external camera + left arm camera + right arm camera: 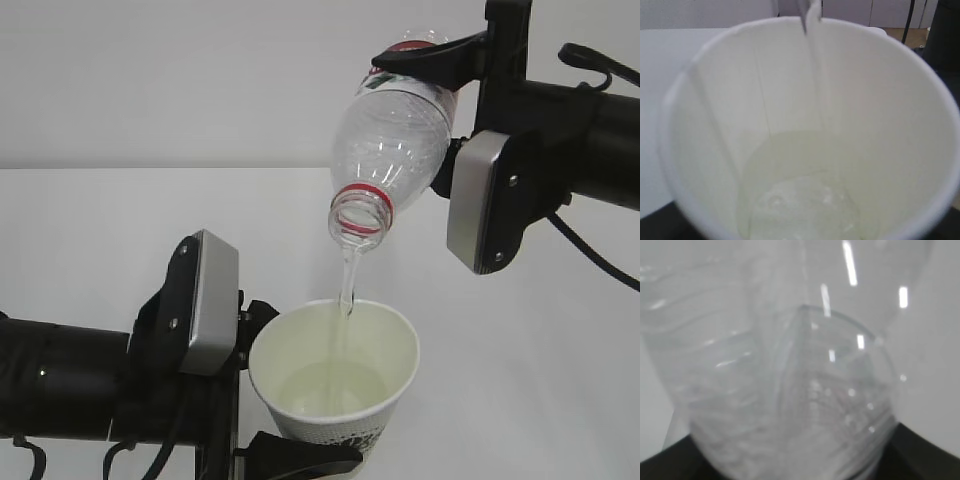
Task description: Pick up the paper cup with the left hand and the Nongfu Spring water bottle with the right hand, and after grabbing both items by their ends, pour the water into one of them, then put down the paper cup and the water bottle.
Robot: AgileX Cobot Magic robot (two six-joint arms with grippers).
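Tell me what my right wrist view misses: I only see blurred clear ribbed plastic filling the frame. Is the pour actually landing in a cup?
Observer: Yes. A thin stream of water falls from the mouth of the tilted Nongfu Spring water bottle into the paper cup.
Operator: How full is that cup?
Observer: The left wrist view shows water partway up the cup; the walls above it are bare.
Operator: Who holds what?
Observer: The left hand grips the cup low on its body; the right hand clamps the bottle near its base end, mouth pointing down.
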